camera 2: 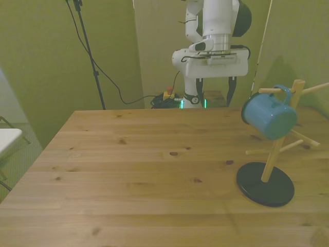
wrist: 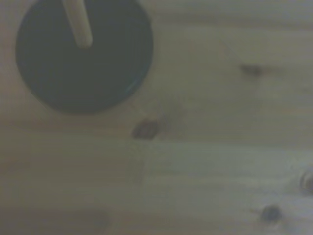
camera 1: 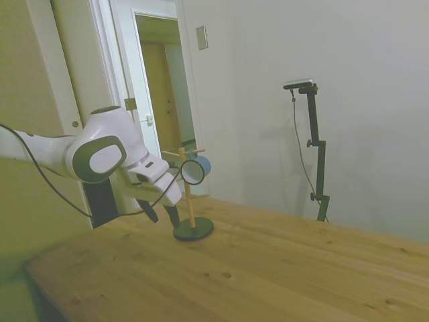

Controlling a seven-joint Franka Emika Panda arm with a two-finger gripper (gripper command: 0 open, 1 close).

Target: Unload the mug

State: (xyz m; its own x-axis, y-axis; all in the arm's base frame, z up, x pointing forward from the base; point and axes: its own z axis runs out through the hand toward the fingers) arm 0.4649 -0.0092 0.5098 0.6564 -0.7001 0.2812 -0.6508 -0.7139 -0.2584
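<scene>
The blue-teal mug (camera 2: 269, 117) hangs by its handle on an upper peg of a wooden mug tree (camera 2: 280, 136) with a round black base (camera 2: 265, 184), at the front view's right. The side view shows the mug (camera 1: 195, 170) with its white inside facing the camera. My gripper (camera 2: 215, 92) hangs open above the table's far edge, behind the mug and toward the front view's left of it, with nothing between its fingers. From the side, the gripper (camera 1: 162, 215) sits just left of the tree's base. In the blurred wrist view, the black base (wrist: 83, 54) and a wooden peg (wrist: 80, 22) appear.
The wooden table (camera 2: 144, 175) stretches wide toward the front view's left. The tree's lower pegs (camera 2: 303, 139) stick out sideways around the mug. A white chair edge (camera 2: 7, 139) stands beside the table at the front view's left. An open doorway (camera 1: 164, 94) lies behind the tree in the side view.
</scene>
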